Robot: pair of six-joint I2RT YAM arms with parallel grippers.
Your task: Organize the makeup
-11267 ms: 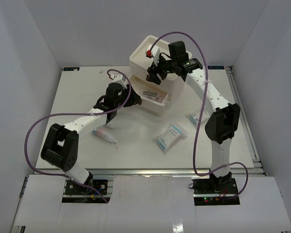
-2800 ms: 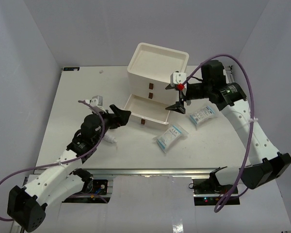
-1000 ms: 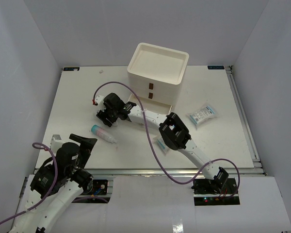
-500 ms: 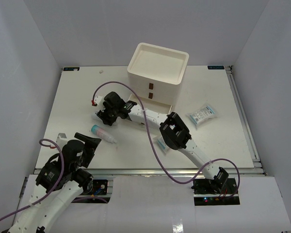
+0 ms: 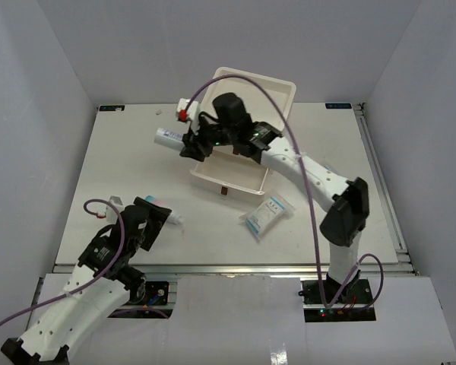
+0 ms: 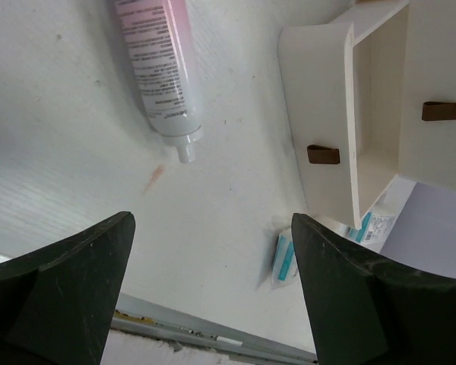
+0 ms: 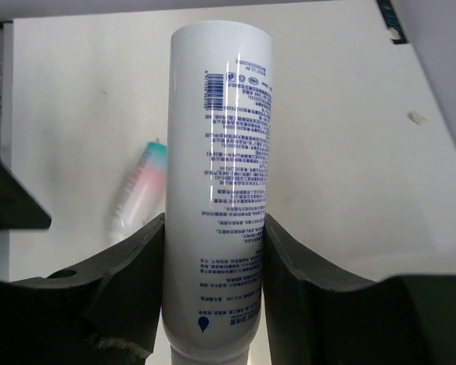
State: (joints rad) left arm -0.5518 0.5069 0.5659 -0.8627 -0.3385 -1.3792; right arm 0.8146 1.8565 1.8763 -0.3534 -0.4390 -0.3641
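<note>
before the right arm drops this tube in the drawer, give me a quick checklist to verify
1. Grip: right gripper shut on the white tube, a finger against each side: ok.
2. Bottom drawer pulled open: ok.
3. Room in the drawer: the part that shows is bare: ok.
4. Tube over the drawer: it hangs left of it, over the table: not ok.
5. Left gripper out of the way: open, at the near edge by the pink tube: ok.
</note>
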